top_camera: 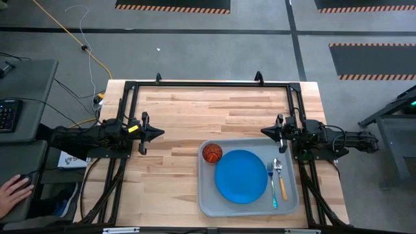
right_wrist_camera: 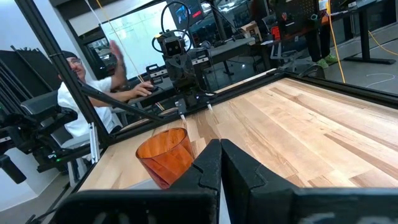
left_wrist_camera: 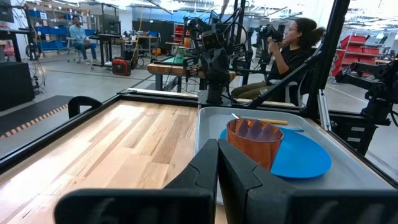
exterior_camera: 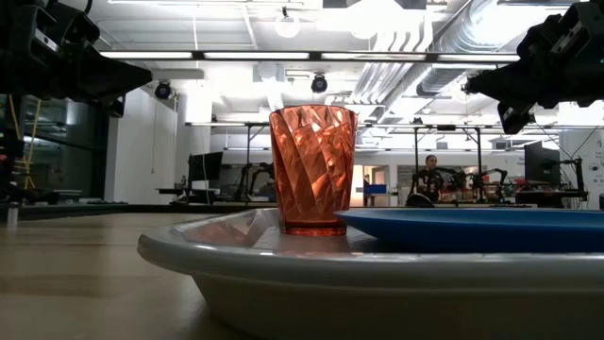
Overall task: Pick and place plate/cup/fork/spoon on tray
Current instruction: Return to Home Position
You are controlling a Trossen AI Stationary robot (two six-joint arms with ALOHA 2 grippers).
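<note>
Both arms are parked at mid-table for me, one on each side, held above the wood. The left gripper (top_camera: 160, 132) hangs over the bare tabletop (top_camera: 195, 110), well apart from the tray (top_camera: 207, 192), and its wrist view shows the two fingers (left_wrist_camera: 205, 171) clenched together with nothing between them. The right gripper (top_camera: 264, 132) sits just beyond the tray's far right corner, clenched as well and empty, fingers (right_wrist_camera: 208, 168) pressed flat against each other. All four pieces are on the tray, which lies on the right half of the tabletop near the front edge. The plate (top_camera: 241, 176) lies flat in the middle. The cup (top_camera: 212, 153) stands upright in the far left corner, just beside the plate's rim. The fork (top_camera: 272, 183) lies right of the plate and the spoon (top_camera: 281, 179) lies just beside it, nearer the tray's right rim, both handles pointing toward the front. From the low view I see the cup upright on the tray floor with the plate's edge next to it.
</note>
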